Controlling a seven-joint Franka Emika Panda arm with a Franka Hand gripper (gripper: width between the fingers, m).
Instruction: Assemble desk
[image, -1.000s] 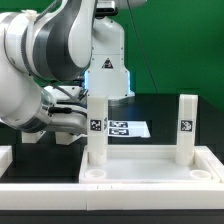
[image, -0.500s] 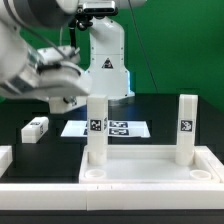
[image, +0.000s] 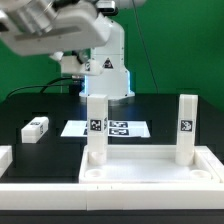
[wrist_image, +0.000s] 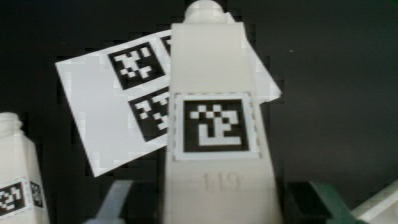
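In the wrist view a white leg (wrist_image: 214, 100) with a black-and-white tag runs out from between my fingers (wrist_image: 125, 200), pointed end away from me. My gripper (wrist_image: 214, 202) is shut on it. In the exterior view the gripper (image: 70, 64) hangs high at the left, partly hidden by the arm. The white rimmed tabletop (image: 140, 153) lies at the front. Two legs stand upright in its back corners, one on the exterior view's left (image: 97, 130) and one on its right (image: 186, 128). A loose leg (image: 35, 128) lies on the black table. A further leg (wrist_image: 15, 170) shows in the wrist view.
The marker board (image: 125, 128) lies flat behind the tabletop and shows behind the held leg (wrist_image: 107, 110). The robot base (image: 105, 65) stands at the back. Low white rails (image: 5, 158) border the exterior view's left and front.
The arm has risen from low over the table, on the exterior view's left, to high up. The loose leg lying at the left has come into view.
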